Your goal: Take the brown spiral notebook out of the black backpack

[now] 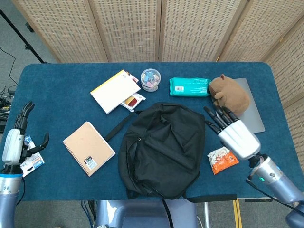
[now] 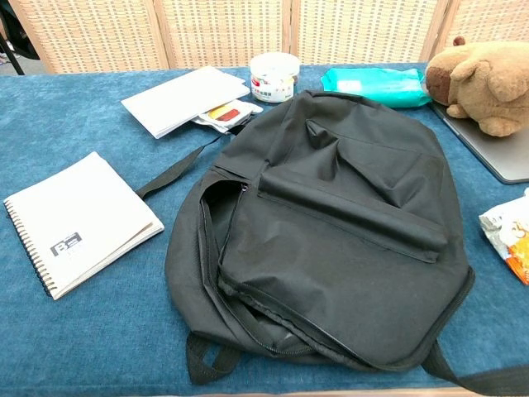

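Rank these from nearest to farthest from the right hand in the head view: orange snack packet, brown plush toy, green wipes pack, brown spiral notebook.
Measured from the right hand:
1. Orange snack packet, just below the hand.
2. Brown plush toy, above the hand, on the laptop.
3. Green wipes pack, up and to the left.
4. Brown spiral notebook, far left, beyond the black backpack.
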Controlling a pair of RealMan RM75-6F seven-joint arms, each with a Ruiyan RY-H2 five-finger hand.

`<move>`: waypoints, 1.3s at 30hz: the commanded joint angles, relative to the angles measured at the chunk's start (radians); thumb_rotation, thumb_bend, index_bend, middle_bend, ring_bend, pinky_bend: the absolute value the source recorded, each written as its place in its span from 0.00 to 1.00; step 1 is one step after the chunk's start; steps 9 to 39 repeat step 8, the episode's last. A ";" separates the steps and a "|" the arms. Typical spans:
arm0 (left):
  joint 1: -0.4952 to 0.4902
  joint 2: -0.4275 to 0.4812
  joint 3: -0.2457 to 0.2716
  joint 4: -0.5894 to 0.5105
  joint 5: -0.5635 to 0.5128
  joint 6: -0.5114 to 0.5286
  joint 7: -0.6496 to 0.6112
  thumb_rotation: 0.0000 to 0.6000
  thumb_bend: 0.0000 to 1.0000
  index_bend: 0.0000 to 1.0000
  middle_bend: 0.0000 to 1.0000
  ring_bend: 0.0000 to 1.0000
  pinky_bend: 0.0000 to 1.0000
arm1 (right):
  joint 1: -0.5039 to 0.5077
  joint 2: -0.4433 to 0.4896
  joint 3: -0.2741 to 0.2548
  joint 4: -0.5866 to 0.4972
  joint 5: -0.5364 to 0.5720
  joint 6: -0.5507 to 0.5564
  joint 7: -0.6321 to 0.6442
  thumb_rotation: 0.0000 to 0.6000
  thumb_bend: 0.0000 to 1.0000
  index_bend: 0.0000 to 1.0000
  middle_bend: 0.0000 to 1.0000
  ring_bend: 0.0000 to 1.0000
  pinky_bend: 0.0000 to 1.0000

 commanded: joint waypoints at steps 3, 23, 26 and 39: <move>0.074 0.012 0.045 -0.045 0.000 0.056 0.092 1.00 0.42 0.00 0.00 0.00 0.00 | -0.148 -0.033 -0.003 0.118 0.061 0.143 0.135 1.00 0.00 0.13 0.00 0.00 0.08; 0.151 0.012 0.095 -0.086 -0.026 0.105 0.254 1.00 0.42 0.00 0.00 0.00 0.00 | -0.264 -0.101 0.007 0.117 0.156 0.226 0.205 1.00 0.00 0.04 0.00 0.00 0.06; 0.151 0.012 0.095 -0.086 -0.026 0.105 0.254 1.00 0.42 0.00 0.00 0.00 0.00 | -0.264 -0.101 0.007 0.117 0.156 0.226 0.205 1.00 0.00 0.04 0.00 0.00 0.06; 0.151 0.012 0.095 -0.086 -0.026 0.105 0.254 1.00 0.42 0.00 0.00 0.00 0.00 | -0.264 -0.101 0.007 0.117 0.156 0.226 0.205 1.00 0.00 0.04 0.00 0.00 0.06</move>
